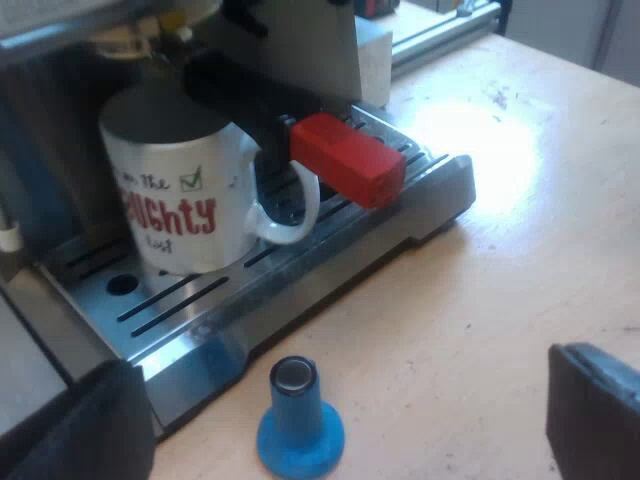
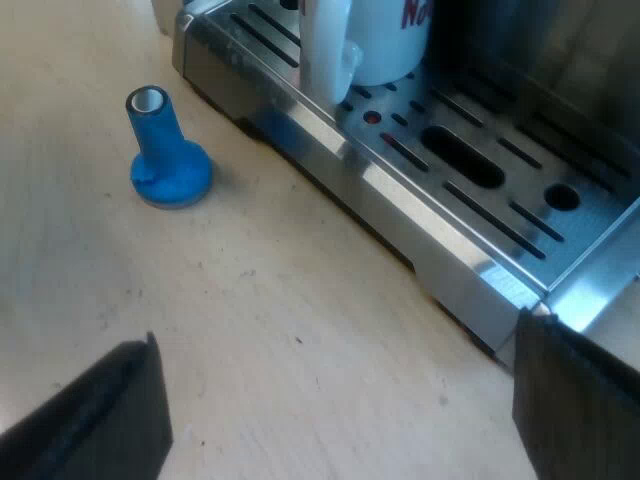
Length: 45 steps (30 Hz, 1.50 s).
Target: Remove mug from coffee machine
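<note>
Mugs first: we count one white round mug [image 1: 185, 200]. It stands on the silver drip tray [image 1: 300, 275] of the grey coffee machine [image 1: 300, 40], right under the spout, with its curled handle turned out toward the counter. On its side we can read "the" in small grey letters, next to a little green tick in a box. Under that come big red letters, "UGHTY", and the start of the word is hidden round the side. A small word sits below, and we can read it as "list".

We count one red block end [image 1: 348, 160] on a dark handle. It sticks out from the machine's front, just beside the mug's handle.

We count one blue tamper [image 1: 298, 420]. It stands upright on the pale wooden counter [image 1: 500, 280], near the tray's edge, with its wide foot down.

Our left hand [image 1: 345, 380] hangs low over the counter by the tamper and points at the mug. Its two black fingers [image 1: 70, 430] are spread wide with nothing between them.

Our right hand [image 2: 335, 380] also hangs over the counter [image 2: 250, 300], near the tray's rim [image 2: 400, 190]. Its fingers [image 2: 580, 400] are wide apart too and hold nothing. From it we see the tamper [image 2: 165, 150] and the bottom of the mug [image 2: 375, 40] on the tray.
</note>
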Each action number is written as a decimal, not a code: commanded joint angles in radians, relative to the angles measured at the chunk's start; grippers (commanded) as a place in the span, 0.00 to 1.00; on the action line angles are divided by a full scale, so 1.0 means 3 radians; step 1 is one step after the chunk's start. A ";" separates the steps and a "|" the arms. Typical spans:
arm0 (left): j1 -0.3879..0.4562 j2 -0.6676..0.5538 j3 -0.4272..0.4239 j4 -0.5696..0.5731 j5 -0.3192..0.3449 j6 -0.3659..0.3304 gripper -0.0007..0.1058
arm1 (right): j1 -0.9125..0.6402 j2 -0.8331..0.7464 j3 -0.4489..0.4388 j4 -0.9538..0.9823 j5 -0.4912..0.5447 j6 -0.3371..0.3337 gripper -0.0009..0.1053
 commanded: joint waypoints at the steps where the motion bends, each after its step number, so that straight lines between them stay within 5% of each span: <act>1: -0.0015 0.0039 0.0050 -0.0258 0.0038 0.0002 0.77 | 0.0229 0.0127 -0.0033 -0.0240 0.0313 0.0059 0.69; 13: -0.0015 0.0586 0.0232 -0.0722 0.0038 0.0019 0.77 | 0.0953 0.0836 0.0271 -0.1564 0.1227 0.0544 0.69; 19: -0.0015 0.1006 0.0232 -0.0979 0.0038 0.0330 0.77 | 0.0989 0.1180 0.0331 -0.1941 0.1269 0.0687 0.69; 28: -0.0015 0.1537 0.0252 -0.1234 0.0038 0.0400 0.73 | 0.0989 0.1869 0.0354 -0.2811 0.1434 0.0696 0.69; 31: -0.0015 0.1594 0.0358 -0.1459 0.0118 0.0400 0.66 | 0.0989 0.2052 0.0354 -0.3035 0.1529 0.0696 0.69; 40: -0.0015 0.1598 0.0683 -0.2151 0.0117 0.0363 0.66 | 0.0989 0.2505 0.0354 -0.3441 0.1544 0.0794 0.69; 45: -0.0015 0.1598 0.0729 -0.2150 0.0117 0.0363 0.66 | 0.0989 0.2791 0.0354 -0.3822 0.1571 0.0793 0.69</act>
